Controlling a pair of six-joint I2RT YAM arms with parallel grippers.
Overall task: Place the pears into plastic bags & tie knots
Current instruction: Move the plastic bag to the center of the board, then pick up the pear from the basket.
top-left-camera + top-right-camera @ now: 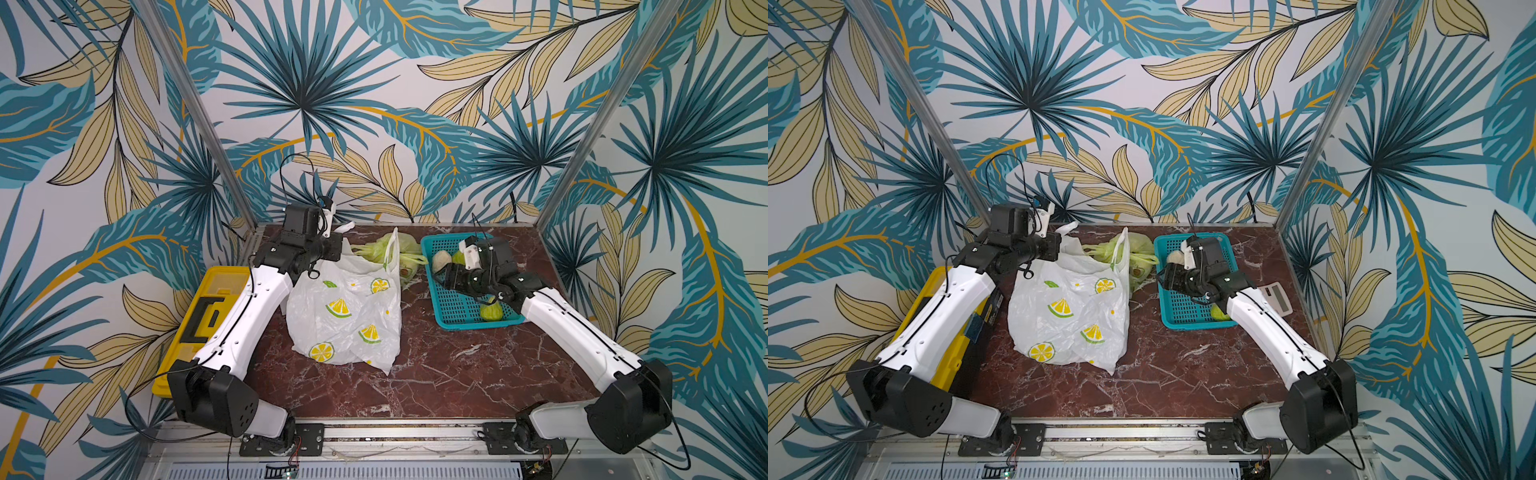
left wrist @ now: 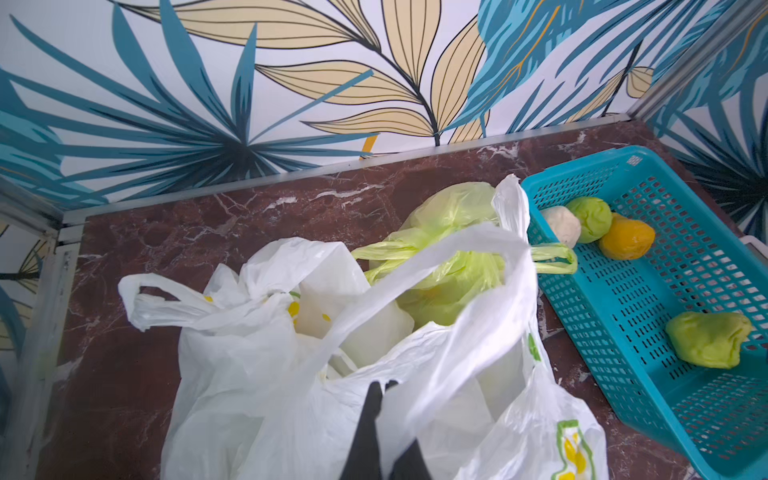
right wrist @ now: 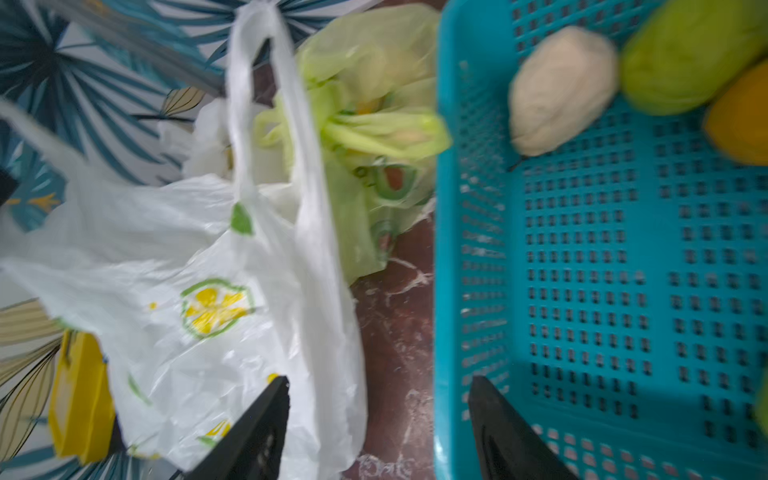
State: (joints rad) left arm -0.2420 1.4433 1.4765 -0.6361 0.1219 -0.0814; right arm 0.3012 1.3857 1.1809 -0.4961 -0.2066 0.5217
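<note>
While the white bag (image 1: 345, 316) lies mid-table in a top view, a green pear (image 1: 492, 312) sits in the basket (image 1: 455, 309); in the left wrist view the left gripper (image 2: 380, 390) pinches that bag's edge; in the right wrist view the right gripper (image 3: 380, 380) gapes over the basket's wall, a cream pear (image 3: 561, 89) beyond.

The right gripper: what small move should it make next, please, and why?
Probably reach for the yellow pear in the teal basket: the right gripper is open and empty, and the left gripper pinches the white bag.
</note>
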